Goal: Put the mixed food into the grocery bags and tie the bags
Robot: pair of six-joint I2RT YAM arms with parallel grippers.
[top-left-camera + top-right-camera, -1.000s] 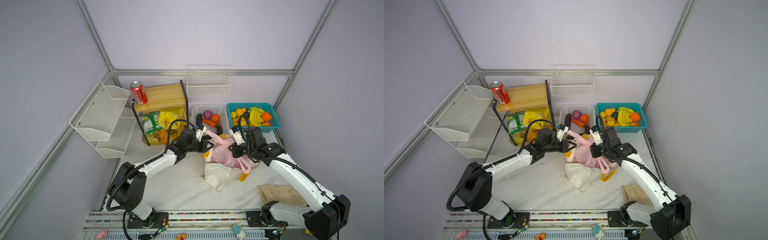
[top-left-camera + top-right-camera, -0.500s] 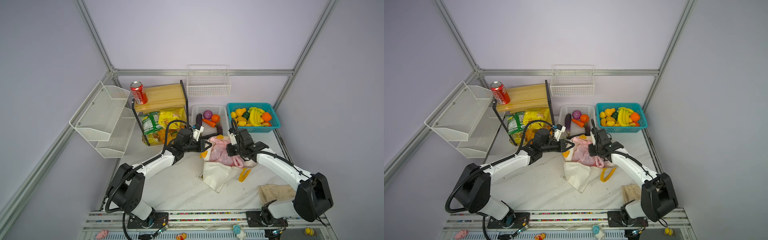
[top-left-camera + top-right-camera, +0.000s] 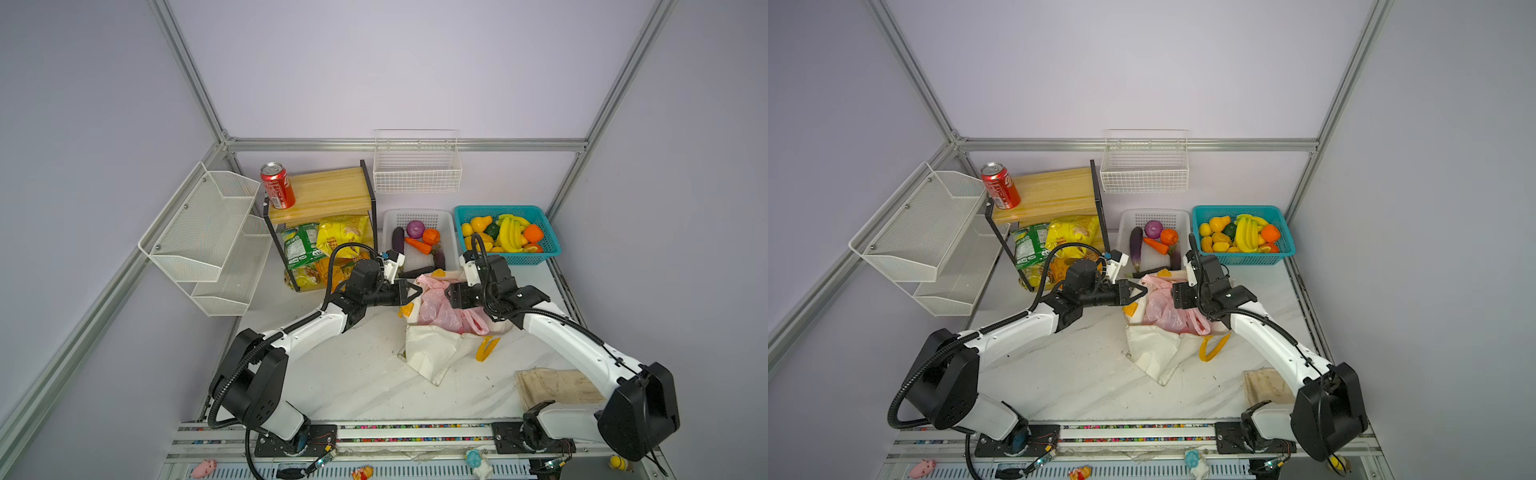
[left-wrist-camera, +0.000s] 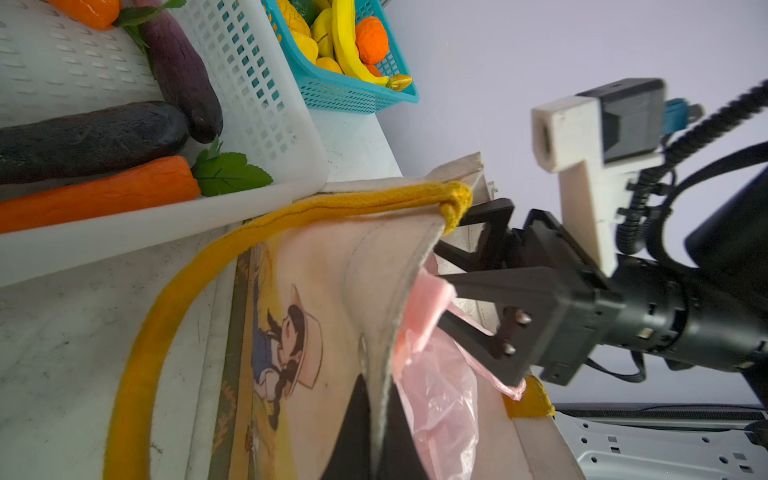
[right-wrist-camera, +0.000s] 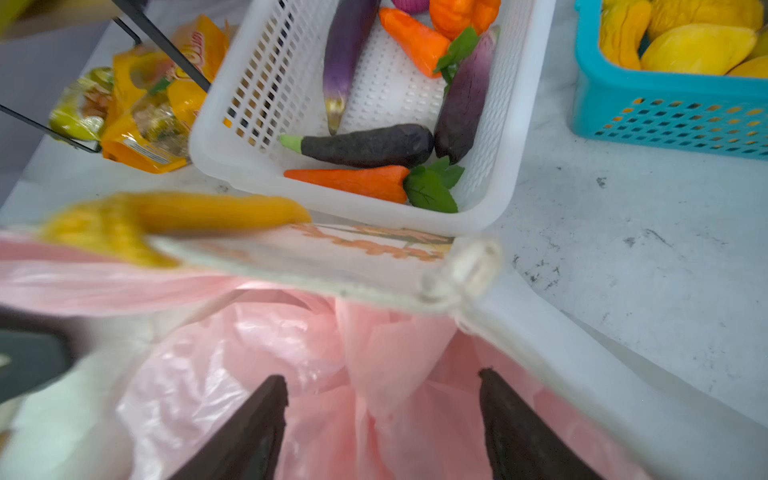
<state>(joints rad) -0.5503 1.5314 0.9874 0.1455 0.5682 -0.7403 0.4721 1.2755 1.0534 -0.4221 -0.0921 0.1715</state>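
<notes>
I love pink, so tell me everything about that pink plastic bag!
The thin, see-through pink plastic bag is crumpled and lies inside the open white canvas tote with yellow-orange straps, one handle loop showing at the front. The right end effector hangs open right over it; whether it touches, I cannot tell.

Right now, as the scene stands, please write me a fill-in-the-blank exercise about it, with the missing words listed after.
The red cola can stands on the ___ shelf.
The purple onion lies in the ___ basket.
The left gripper has its jaws ___ on the rim of the white canvas tote, which holds the pink plastic bag.
The right gripper has its jaws ___ over that bag.
Missing words: wooden; white; shut; open.
</notes>
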